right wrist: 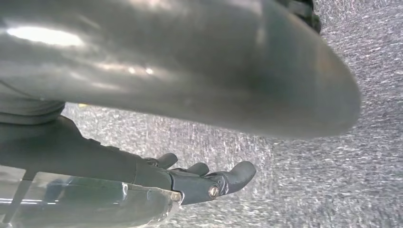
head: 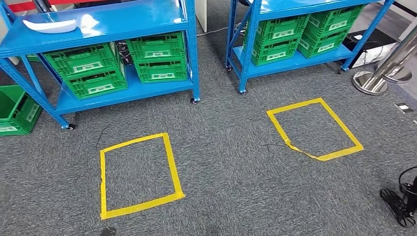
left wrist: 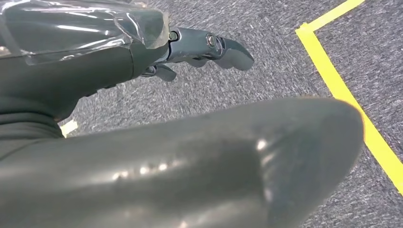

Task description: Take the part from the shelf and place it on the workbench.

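Part: white, smooth, curved plastic piece [head: 50,25] lies flat on the glossy top board of the left blue metal shelf unit [head: 189,54], near that board's left end, apart from both hands.
Left shelf: painted steel frame on small castors; its lower board carries four green slatted plastic crates [head: 88,60] with white labels, stacked two high in two piles side by side.
Right shelf: second blue steel unit [head: 251,44] of the same build, holding more green labelled crates [head: 280,32] on its lower board.
Floor: grey, coarse short-pile carpet [head: 231,187] with two squares outlined in yellow tape, one [head: 140,172] before the left shelf and one [head: 314,129] before the right shelf, the latter's tape wrinkled along its near edge.
Side items: another green crate [head: 17,110] stands on the carpet at the far left; polished chrome post bases [head: 376,81] stand at the far right.
Left hand: grey hand [left wrist: 199,50] hangs over the carpet beside a yellow tape line [left wrist: 342,90], dark fingers [left wrist: 235,52] loosely extended and apart, holding nothing.
Right hand: grey hand [right wrist: 199,183] hangs above bare carpet, fingers [right wrist: 240,173] gently curved and spread, holding nothing.
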### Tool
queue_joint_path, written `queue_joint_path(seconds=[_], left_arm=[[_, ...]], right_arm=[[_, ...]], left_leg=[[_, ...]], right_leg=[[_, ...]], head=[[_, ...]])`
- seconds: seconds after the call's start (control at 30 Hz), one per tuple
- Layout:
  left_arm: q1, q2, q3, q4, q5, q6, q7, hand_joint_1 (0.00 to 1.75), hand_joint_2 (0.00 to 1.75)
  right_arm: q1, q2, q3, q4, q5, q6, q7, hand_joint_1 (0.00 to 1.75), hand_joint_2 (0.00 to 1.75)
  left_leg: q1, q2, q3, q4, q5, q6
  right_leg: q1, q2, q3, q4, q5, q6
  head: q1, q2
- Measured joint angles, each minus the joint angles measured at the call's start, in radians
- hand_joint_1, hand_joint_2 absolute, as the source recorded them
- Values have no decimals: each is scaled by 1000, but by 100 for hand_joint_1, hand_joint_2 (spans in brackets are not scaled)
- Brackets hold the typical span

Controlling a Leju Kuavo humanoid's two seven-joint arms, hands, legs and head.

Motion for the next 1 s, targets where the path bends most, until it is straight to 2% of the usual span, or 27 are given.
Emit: queue_joint_path(seconds=[0.1, 0.13, 0.2, 0.27, 0.3, 0.33, 0.37, 0.4, 0.47, 0.5, 0.53, 0.6, 0.67, 0.7, 0.77, 0.8, 0.83, 0.87, 0.9, 0.93, 0.97, 1.0], left_arm=[[1, 1, 1, -1, -1, 2, 1, 0, 0], [1, 0, 1, 0, -1, 2, 2, 0, 0], [1, 0, 1, 0, -1, 3, 2, 0, 0], [1, 0, 2, 0, -1, 3, 2, 0, 0], [2, 0, 2, 0, -1, 3, 2, 0, 0], [3, 0, 2, 0, -1, 3, 2, 0, 0], [3, 0, 3, 0, -1, 3, 3, 0, 0], [4, 0, 3, 0, -1, 3, 3, 0, 0], [0, 1, 5, -1, -1, 3, 5, 0, 0], [-2, 0, 6, -1, -1, 4, 8, 0, 0], [-5, 0, 7, -1, 0, 5, 12, 0, 0], [-6, -1, 9, -2, 2, 8, 22, 0, 0], [-6, -4, 10, -2, 2, 11, 27, 0, 0], [-7, -6, 10, -3, 2, 12, 28, 0, 0], [-8, -9, 10, -3, 0, 12, 28, 0, 0], [-7, -9, 10, -3, -1, 12, 28, 0, 0], [-6, -10, 10, -3, -4, 10, 27, 0, 0], [-5, -10, 10, -3, -7, 8, 26, 0, 0], [-4, -11, 10, -3, -11, 5, 23, 0, 0], [-3, -11, 10, -3, -14, 2, 21, 0, 0], [-3, -10, 10, -3, -16, 0, 18, 0, 0], [-3, -10, 10, -3, -18, -1, 16, 0, 0]], right_arm=[[1, 2, 2, 0, 0, -1, 2, 0, 0], [1, 2, 2, 0, 0, -2, 2, 0, 0], [1, 2, 4, 0, 0, -3, 2, 0, 0], [3, 2, 6, 0, 0, -4, 2, 0, 0], [3, 2, 6, 0, 0, -4, 2, 0, 0], [4, 2, 7, 0, 0, -4, 2, 0, 0], [3, 2, 7, 0, 0, -4, 2, 0, 0], [3, 2, 8, 0, 0, -4, 2, 0, 0], [2, 3, 9, 0, 1, -4, 2, 0, 0], [2, 3, 9, 0, 1, -4, 2, 0, 0], [2, 3, 10, 0, 2, -4, 2, 0, 0], [1, 4, 10, 0, 4, -4, 2, 0, 0], [0, 3, 10, 0, 6, -4, 2, 0, 0], [0, 2, 10, 0, 6, -4, 3, 0, 0], [1, 1, 11, 0, 6, -3, 5, 0, 0], [3, 1, 11, 0, 5, -3, 6, 0, 0], [5, 1, 11, 0, 4, -3, 7, 0, 0], [6, 0, 11, 0, 3, -3, 8, 0, 0], [7, 0, 11, 0, 2, -3, 8, 0, 0], [7, -1, 11, 0, 0, -3, 8, 0, 0], [6, -1, 11, 1, 0, -3, 8, 0, 0], [6, -1, 11, 1, -1, -3, 7, 0, 0]], left_leg=[[5, -5, -6, 9, -3, -13], [8, -2, -11, 22, -14, -18], [12, 6, -47, 105, -68, -29], [13, 13, -108, 240, -135, -37], [13, 15, -130, 288, -149, -38], [13, 16, -135, 301, -144, -37], [13, 19, -120, 271, -121, -33], [11, 28, -86, 207, -86, -26], [2, 66, -17, 69, -35, -9], [-4, 80, 1, 31, -25, -3], [-8, 84, 4, 16, -25, 1], [-9, 63, 1, 10, -17, 8], [-4, 44, 4, -6, -4, 16], [-1, 34, 5, -13, 3, 21], [-1, 14, -2, -14, 9, 27], [-1, 2, -5, -13, 11, 27], [-1, -11, -7, -12, 12, 27], [-1, -23, -8, -10, 13, 25], [0, -36, -8, -7, 13, 24], [1, -48, -10, -2, 12, 21], [-1, -59, -14, 6, 9, 16], [-2, -68, -18, 12, 7, 11]], right_leg=[[3, -5, 3, -5, 3, -21], [2, -7, 4, -5, 6, -26], [0, -13, 3, -6, 9, -35], [4, -20, 1, -6, 10, -39], [7, -25, 0, -6, 10, -39], [9, -29, 0, -6, 10, -39], [11, -35, 0, -6, 10, -39], [13, -41, 2, -6, 9, -39], [19, -54, 5, -6, 8, -39], [22, -61, 4, -5, 7, -38], [24, -70, 4, -5, 7, -36], [26, -86, 3, -6, 5, -30], [26, -72, -11, 22, -13, -27], [25, -56, -32, 67, -37, -29], [22, -29, -99, 206, -97, -36], [21, -25, -129, 267, -118, -35], [20, -23, -140, 293, -122, -29], [19, -21, -132, 277, -110, -21], [16, -16, -103, 220, -84, -10], [11, 2, -64, 143, -55, -2], [9, 19, -33, 77, -32, 0], [8, 32, -10, 29, -16, -3]], head=[[-1, 0], [-2, 0], [-4, 0], [-4, 0], [-4, 0], [-4, 0], [-4, 0], [-4, 0], [-4, 0], [-4, 0], [-4, 0], [-4, 0], [-2, 0], [-1, 0], [0, 0], [-1, 0], [-1, 0], [-1, 0], [-1, 0], [0, 0], [0, 0], [-1, 0]])
